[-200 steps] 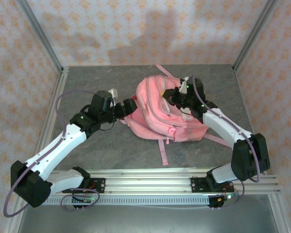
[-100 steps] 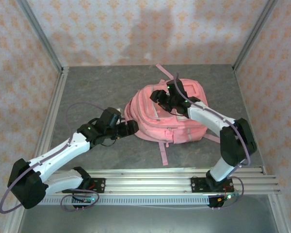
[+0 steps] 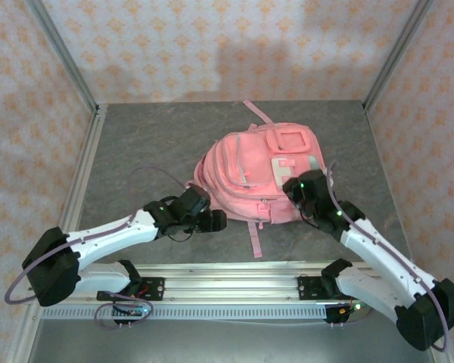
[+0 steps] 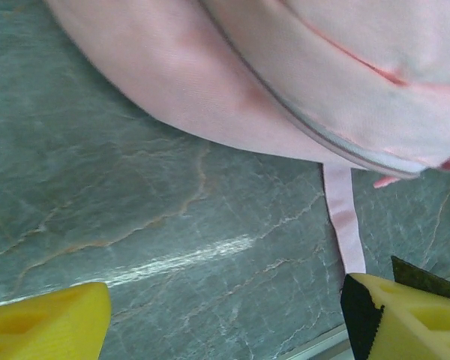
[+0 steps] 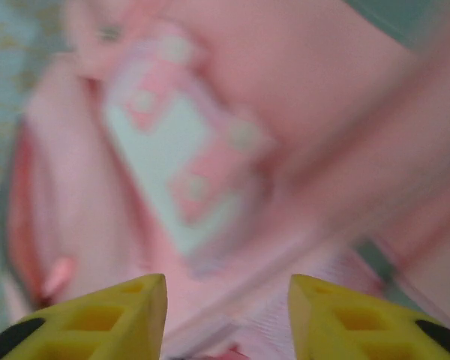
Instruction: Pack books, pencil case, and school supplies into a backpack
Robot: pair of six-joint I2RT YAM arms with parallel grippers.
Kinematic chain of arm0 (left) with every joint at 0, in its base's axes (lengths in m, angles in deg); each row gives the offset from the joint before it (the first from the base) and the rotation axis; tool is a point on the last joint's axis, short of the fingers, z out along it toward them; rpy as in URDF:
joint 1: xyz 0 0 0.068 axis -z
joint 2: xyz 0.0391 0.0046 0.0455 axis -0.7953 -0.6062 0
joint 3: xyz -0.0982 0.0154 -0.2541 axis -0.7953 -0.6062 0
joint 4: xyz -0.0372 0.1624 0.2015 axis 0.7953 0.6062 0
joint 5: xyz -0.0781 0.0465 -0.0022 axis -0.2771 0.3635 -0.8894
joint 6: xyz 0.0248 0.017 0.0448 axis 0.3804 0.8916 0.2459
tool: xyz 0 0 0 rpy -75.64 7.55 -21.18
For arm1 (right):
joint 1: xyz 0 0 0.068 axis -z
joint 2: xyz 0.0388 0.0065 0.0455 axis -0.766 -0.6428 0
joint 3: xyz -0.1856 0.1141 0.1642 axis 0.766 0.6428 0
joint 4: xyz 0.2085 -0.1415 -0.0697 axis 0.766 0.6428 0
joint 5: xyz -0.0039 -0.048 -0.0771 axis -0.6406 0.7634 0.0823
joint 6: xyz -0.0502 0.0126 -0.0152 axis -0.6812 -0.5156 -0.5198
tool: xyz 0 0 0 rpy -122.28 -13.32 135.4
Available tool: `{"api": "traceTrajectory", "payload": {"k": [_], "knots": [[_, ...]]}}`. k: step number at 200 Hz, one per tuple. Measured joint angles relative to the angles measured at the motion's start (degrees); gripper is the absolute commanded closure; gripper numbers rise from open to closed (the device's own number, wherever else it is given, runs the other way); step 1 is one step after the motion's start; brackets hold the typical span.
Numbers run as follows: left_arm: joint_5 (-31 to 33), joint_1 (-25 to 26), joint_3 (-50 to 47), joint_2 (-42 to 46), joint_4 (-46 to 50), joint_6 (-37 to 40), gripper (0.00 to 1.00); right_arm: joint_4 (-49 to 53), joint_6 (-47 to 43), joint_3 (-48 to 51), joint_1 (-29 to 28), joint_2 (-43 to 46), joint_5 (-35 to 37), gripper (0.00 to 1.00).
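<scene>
Grey stone-patterned table (image 3: 136, 144) is the floor of the scene, with walls of pale wallpaper (image 3: 212, 45) printed in orange flowers behind it and a metal rail (image 3: 234, 276) along the near edge. On the table lies the backpack (image 3: 261, 170), a large soft bag of pink fabric, rounded in outline, with its front side up. On this front are a square pocket, a pale blue patch (image 3: 291, 164) and grey zipper lines. A thin pink strap (image 3: 255, 238) trails from it over the stone. What the bag holds inside cannot be seen.

The left pincer (image 3: 216, 221) is low over the table, and the backpack lies just ahead of it and a little to its right. In the left wrist view its yellow fingers (image 4: 52, 322) stand wide apart, released, with bare stone between them. Beyond the fingertips the bag bulges, smooth woven cloth with a grey zipper seam, and one flat strap runs down toward the finger at the right of that view.

The right pincer (image 3: 290, 186) is at the near right part of the backpack. The right wrist view is blurred, but the yellow fingers (image 5: 112, 315) are apart, released, grasping nothing. Pink fabric and the pale blue patch lie beyond the tips. Whether they touch the cloth cannot be told.
</scene>
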Motion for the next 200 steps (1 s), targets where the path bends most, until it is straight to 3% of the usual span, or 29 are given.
{"api": "traceTrajectory", "payload": {"k": [25, 75, 168, 200], "knots": [[2.9, 4.6, 5.1, -3.4, 0.7, 1.2, 0.19, 0.2, 7.7, 9.0, 0.0, 7.1, -0.7, 0.28], [5.6, 8.7, 10.6, -9.9, 1.9, 2.5, 0.2, -6.8, 17.8, 18.1, 0.0, 10.8, -0.4, 0.32], [6.3, 11.6, 22.8, -22.5, 5.6, 5.4, 0.24, -23.2, 22.8, 21.9, 0.8, -0.2, -0.1, 0.99], [6.3, 11.7, 23.3, -25.5, 6.2, 5.5, 0.26, -26.0, 23.4, 21.9, 0.8, -0.2, -1.3, 1.0]]}}
